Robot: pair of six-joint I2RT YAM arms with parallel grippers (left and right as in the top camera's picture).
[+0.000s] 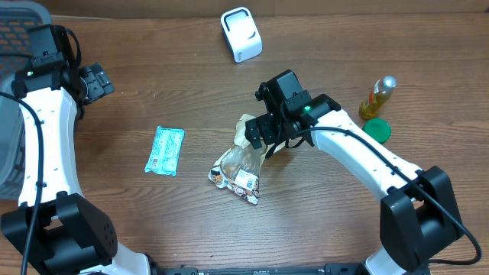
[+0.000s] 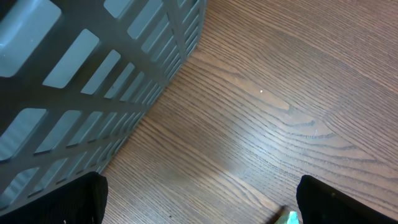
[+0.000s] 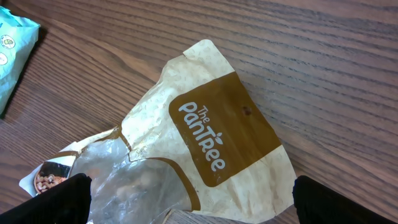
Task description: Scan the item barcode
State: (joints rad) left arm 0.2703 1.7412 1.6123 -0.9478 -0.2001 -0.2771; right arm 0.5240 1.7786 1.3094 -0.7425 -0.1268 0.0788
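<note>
We log a brown snack bag [image 1: 237, 166] near the middle of the wooden table [image 1: 153, 46], with the right gripper [image 1: 264, 140] over its 1 o'clock end. A teal packet [image 1: 165, 150] lies flat at the bag's 9 o'clock, apart from it. A white scanner [image 1: 241, 34] stands at 12 o'clock. A yellow bottle [image 1: 380, 97] and a green lid [image 1: 377, 130] sit close together at 3 o'clock. The left gripper [image 1: 98, 80] is at 10 o'clock, near a grey basket [image 1: 15, 30].

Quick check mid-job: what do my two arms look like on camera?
Left arm and right arm match: white, rounded links between bulky black joints, with a thin black cable running along each. Both end in black jaws. A green light glows near the right wrist.
</note>
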